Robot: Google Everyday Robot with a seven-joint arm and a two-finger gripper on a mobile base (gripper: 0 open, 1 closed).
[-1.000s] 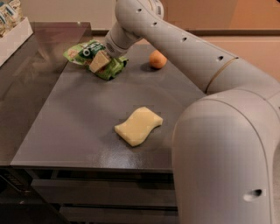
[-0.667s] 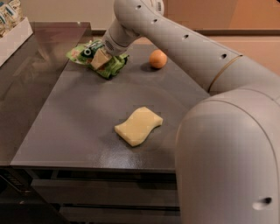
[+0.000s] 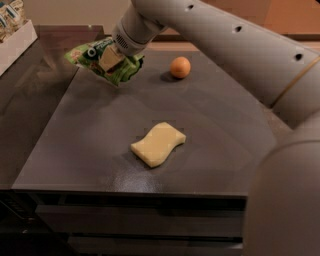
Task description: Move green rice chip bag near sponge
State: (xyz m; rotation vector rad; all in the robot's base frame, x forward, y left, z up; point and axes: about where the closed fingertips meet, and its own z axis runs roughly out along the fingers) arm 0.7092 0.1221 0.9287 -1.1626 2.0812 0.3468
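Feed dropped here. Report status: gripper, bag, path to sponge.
Gripper rear left of counter, shut on green rice chip bag. Sponge mid-counter, well apart from bag. Orange sits right of bag, off the path.

Dark grey table seen in a dimly lit room

The matte tabletop is edged at the front by darker drawer fronts. At its left a glossy dark brown counter is seen, with a beige wall behind it and orange-brown wood at the far right. Soft light is reflected from the surfaces. The gripper is held above the table's far left part.
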